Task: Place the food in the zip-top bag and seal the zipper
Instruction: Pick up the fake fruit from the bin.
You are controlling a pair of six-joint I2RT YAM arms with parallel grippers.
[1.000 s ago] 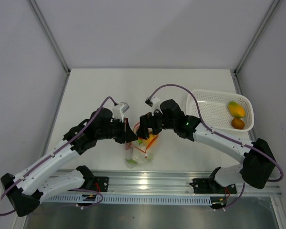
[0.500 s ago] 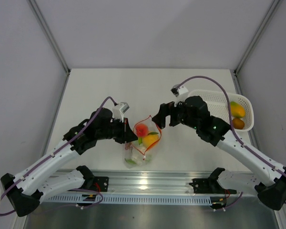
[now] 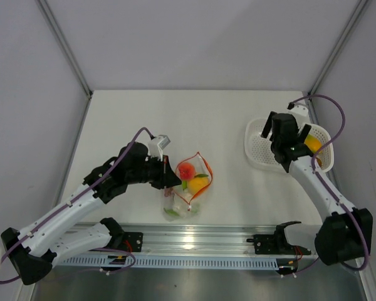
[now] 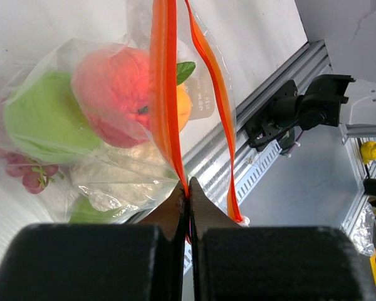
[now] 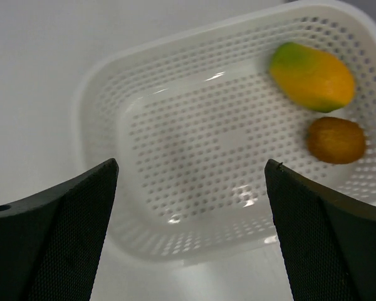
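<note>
The right hand (image 5: pixel 189 166) hangs over the white basket (image 5: pixel 144 207) with its jaws spread wide and nothing between them. Two pieces of the food are left in there: a yellow-green mango (image 5: pixel 312 76) and a brown kiwi (image 5: pixel 336 140), lying near each other but apart. Both lie off to the hand's right-finger side and a little ahead of it, not under the gap. The mango is the farther of the two from the hand.

The mango's long axis runs roughly along the line from one finger to the other. I'd judge the hand must slide toward its right finger and turn its wrist, so the jaws close across the narrow waist rather than end to end. The kiwi is rounder and should care less about angle.

The left hand (image 4: pixel 187 191) is closed tight on one lip of the zip-top bag (image 4: pixel 100 125), partway along the zipper (image 4: pixel 166 94). The mouth gapes ahead of it on the bench (image 3: pixel 131 119). That hand is well apart from the basket and occupied, so the right arm is plainly the nearer one.

In the bag I count a red piece (image 4: pixel 116 94), a green one (image 4: pixel 34 122), a whitish one (image 4: pixel 122 179), an orange-yellow one (image 4: pixel 183 108) and some purple grapes (image 4: pixel 25 175). There may be more beneath, which I cannot tell.
</note>
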